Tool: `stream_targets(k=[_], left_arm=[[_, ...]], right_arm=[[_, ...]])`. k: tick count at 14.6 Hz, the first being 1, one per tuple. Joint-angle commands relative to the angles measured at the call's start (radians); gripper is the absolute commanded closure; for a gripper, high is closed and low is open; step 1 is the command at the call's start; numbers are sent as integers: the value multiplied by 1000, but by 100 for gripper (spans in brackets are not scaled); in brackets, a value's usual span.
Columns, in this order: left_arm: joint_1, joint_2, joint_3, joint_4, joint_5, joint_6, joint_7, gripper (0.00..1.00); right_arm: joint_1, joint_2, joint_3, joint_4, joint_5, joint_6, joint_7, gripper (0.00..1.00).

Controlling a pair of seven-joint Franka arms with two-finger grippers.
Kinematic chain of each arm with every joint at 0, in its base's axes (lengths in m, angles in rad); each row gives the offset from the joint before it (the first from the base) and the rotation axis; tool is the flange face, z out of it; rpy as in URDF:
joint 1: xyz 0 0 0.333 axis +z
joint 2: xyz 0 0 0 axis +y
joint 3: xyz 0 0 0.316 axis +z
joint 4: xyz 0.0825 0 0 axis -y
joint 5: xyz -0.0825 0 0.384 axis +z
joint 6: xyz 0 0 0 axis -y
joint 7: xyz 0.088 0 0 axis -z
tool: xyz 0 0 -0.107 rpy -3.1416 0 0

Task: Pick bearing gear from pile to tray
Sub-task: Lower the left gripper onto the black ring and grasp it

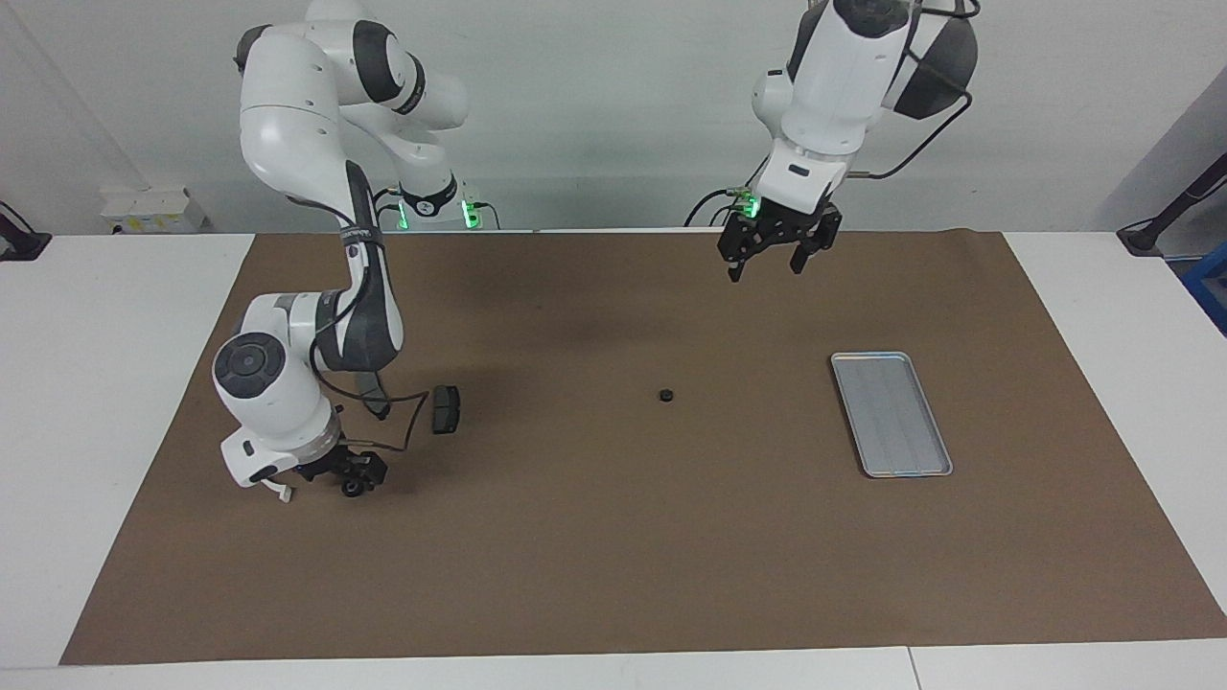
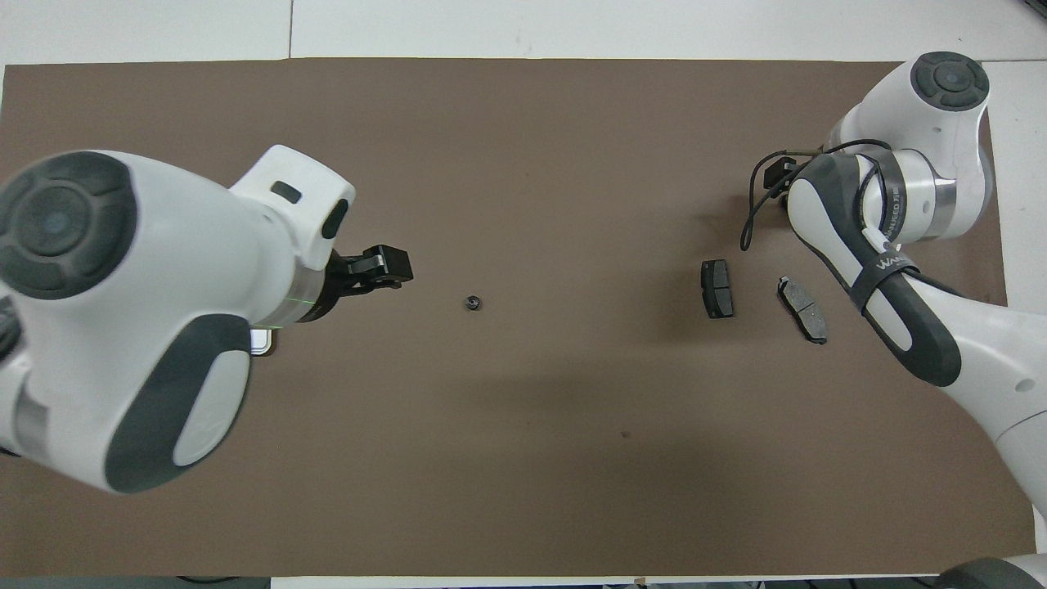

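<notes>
Two end effectors: left end effector [image 1: 767, 261] hangs open and empty over the table [image 1: 594, 537]; right end effector [image 1: 357, 479], low beside a brake-pad plate [image 1: 446, 409], open.

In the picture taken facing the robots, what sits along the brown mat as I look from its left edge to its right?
Right gripper low over the mat → dark brake pad → small black round piece → left gripper raised, fingers open → silver tray.

In the facing view, the tray [image 1: 891, 413] sits right of centre on the mat [image 1: 613, 537]. A small round piece [image 1: 664, 395] lies mid-frame, well apart from it. A brake pad [image 1: 446, 409] lies at centre left.
</notes>
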Motion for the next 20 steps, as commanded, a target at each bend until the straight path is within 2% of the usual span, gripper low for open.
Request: stream_targets(k=[1,2,4,6,8,10,15,17,20], left_arm=[[-86,165,11,-7,17,122,-116,0],[-94,184,11,-31,18,145,-126,0],[-141,283,13,-11,85,170,-252,0],[-146,311,10,-37,103,205,-332,2],[-146,314,10,-91,101,316,-382,14],[-146,318,10,-137,101,378,-406,22],[-149,347,11,-171,106,475,-441,23],[-149,368,13,-169,109,503,-444,26],[-144,374,15,-160,110,509,-443,38]], right_arm=[[-13,16,13,-12,-9,45,-13,0],[-13,17,13,-16,-4,45,-12,0],[-13,15,13,-30,-4,43,-12,0],[-11,10,13,-46,-4,42,-12,0],[-11,7,13,-47,-4,31,-13,2],[-13,7,13,-47,-6,25,-15,8],[-25,7,13,-49,-6,26,-46,31],[-28,7,15,-49,-6,26,-49,46],[-30,7,15,-49,-1,28,-72,78]])
